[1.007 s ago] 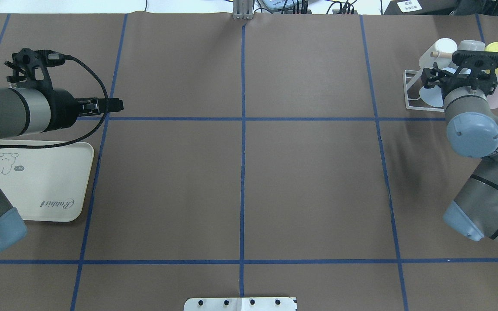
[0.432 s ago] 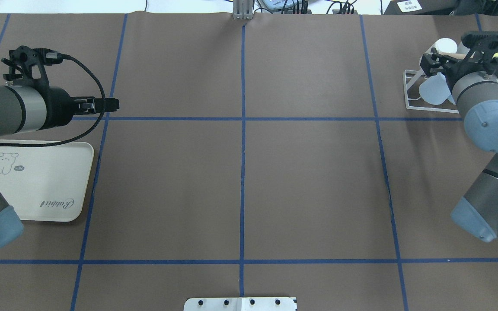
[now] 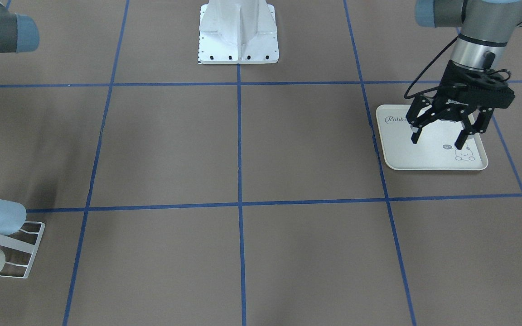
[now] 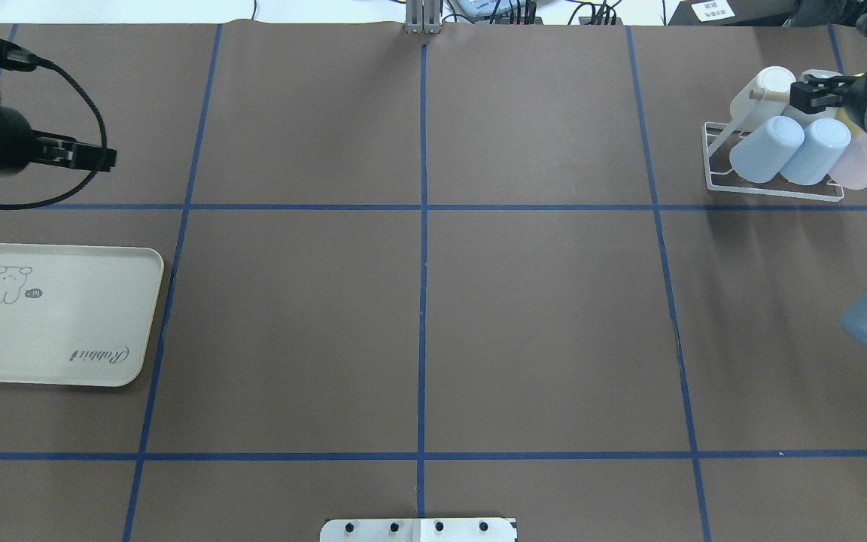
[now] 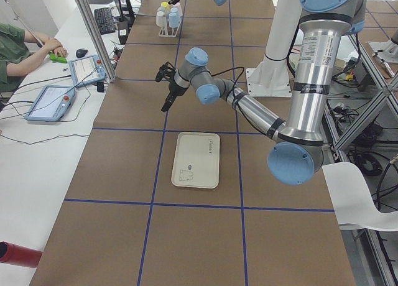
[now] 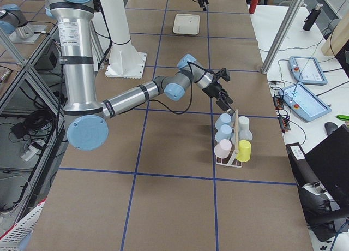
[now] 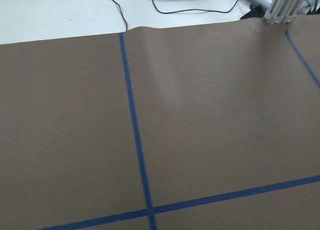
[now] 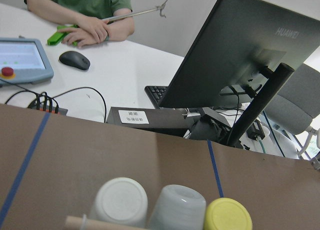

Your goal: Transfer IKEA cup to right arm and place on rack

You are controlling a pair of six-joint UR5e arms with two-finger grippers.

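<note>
The white wire rack [image 4: 707, 154] stands at the far right with its wooden dowel [image 4: 768, 95]. Several cups rest on it: two light blue ones [image 4: 766, 149], a pink one [image 4: 862, 165] and a white one [image 4: 765, 84]. I cannot tell which is the IKEA cup. My right gripper [image 4: 802, 95] hovers above the rack's far side, open and holding nothing. The right wrist view looks down on the white cup [image 8: 120, 200], a grey cup and a yellow cup. My left gripper [image 3: 437, 138] hangs open and empty at the table's left side.
A cream rabbit-print tray [image 4: 65, 316] lies at the left with nothing on it. The white robot base [image 3: 238, 31] sits at the near edge. A person [image 5: 25, 46] sits at a desk with tablets and a monitor [image 8: 235, 55] beyond the far edge.
The right gripper has lifted off the rack and pulled back to the far right, uncovering two blue cups and a pink one. The left arm has drawn back to the left.
</note>
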